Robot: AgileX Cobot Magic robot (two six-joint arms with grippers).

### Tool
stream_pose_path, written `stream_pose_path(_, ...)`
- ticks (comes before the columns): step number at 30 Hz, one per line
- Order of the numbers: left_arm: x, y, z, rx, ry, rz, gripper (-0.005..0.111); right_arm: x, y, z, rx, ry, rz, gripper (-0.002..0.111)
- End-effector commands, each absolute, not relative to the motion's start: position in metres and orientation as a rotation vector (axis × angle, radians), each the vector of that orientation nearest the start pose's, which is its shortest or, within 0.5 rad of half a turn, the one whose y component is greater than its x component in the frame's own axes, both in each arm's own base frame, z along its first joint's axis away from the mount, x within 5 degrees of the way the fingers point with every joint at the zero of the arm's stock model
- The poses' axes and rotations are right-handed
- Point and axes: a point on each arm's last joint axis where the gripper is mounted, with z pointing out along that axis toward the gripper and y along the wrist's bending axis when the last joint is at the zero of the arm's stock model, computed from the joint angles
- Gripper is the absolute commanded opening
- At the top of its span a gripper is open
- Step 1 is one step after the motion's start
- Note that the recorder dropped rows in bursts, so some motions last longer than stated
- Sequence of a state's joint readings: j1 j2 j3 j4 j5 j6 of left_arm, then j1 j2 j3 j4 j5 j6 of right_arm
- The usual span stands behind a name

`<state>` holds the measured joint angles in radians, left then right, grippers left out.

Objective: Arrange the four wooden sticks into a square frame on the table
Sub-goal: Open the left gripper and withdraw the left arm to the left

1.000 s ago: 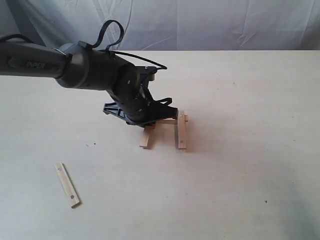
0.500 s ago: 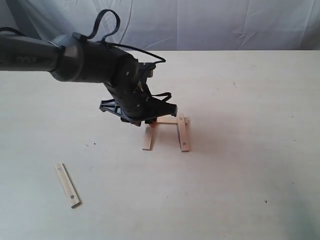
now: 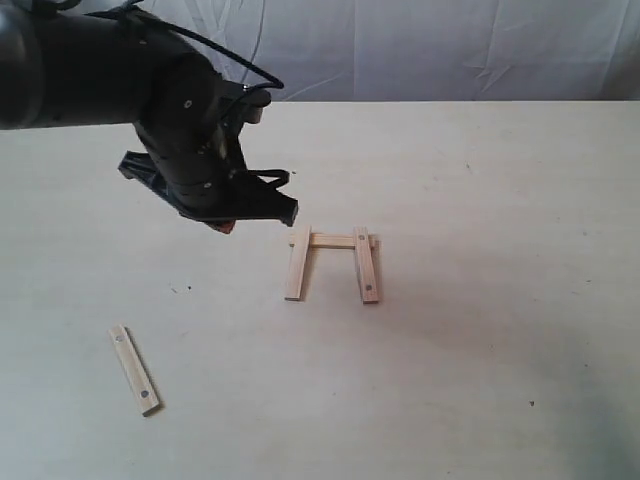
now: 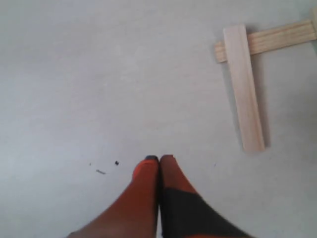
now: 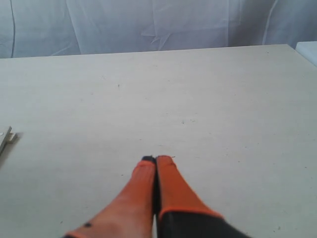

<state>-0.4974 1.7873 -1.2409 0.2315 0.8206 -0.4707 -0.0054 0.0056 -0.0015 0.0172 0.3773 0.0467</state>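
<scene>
Three wooden sticks lie together mid-table as an open-fronted frame: a left stick [image 3: 297, 262], a right stick [image 3: 366, 264] and a cross stick [image 3: 335, 241] under their far ends. The left wrist view shows the left stick [image 4: 243, 87] lying over the cross stick [image 4: 277, 37]. A fourth stick [image 3: 134, 369] lies alone at the front left. My left gripper [image 3: 226, 225] hovers left of the frame, shut and empty, its orange fingers pressed together [image 4: 159, 159]. My right gripper [image 5: 156, 159] is shut on nothing above bare table [image 5: 223, 99]; it is out of the exterior view.
A white cloth backdrop [image 3: 400, 45] hangs behind the table's far edge. The bulky left arm [image 3: 100, 75] reaches in from the upper left. Small dark specks [image 3: 181, 290] mark the table [image 3: 500, 300] left of the frame.
My left gripper has let go of the left stick, risen and pulled back to the left, and its fingers have shut. The left stick now lies in place on the cross stick.
</scene>
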Motion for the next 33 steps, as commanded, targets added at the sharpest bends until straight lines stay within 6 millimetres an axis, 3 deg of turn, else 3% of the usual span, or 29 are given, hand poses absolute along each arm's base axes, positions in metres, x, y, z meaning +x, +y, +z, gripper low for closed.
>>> stream_pose_path(1,0.302,-0.146,0.218,0.234,2.771,0.041,0.000,0.053,0.000,0.180,0.058,1.846,0.036,-0.001)
stream_pose_path(14,0.254,-0.085,0.219,-0.108,2.771,-0.098,0.000,0.053,0.000,0.180,0.056,1.849,0.033,-0.001)
stream_pose_path(25,0.214,-0.068,0.212,-0.102,2.786,-0.075,0.000,0.053,0.000,0.180,0.056,1.849,0.033,-0.001)
stream_pose_path(33,0.176,-0.056,0.215,-0.061,2.643,-0.154,0.000,0.053,0.000,0.180,0.056,1.846,0.033,-0.001)
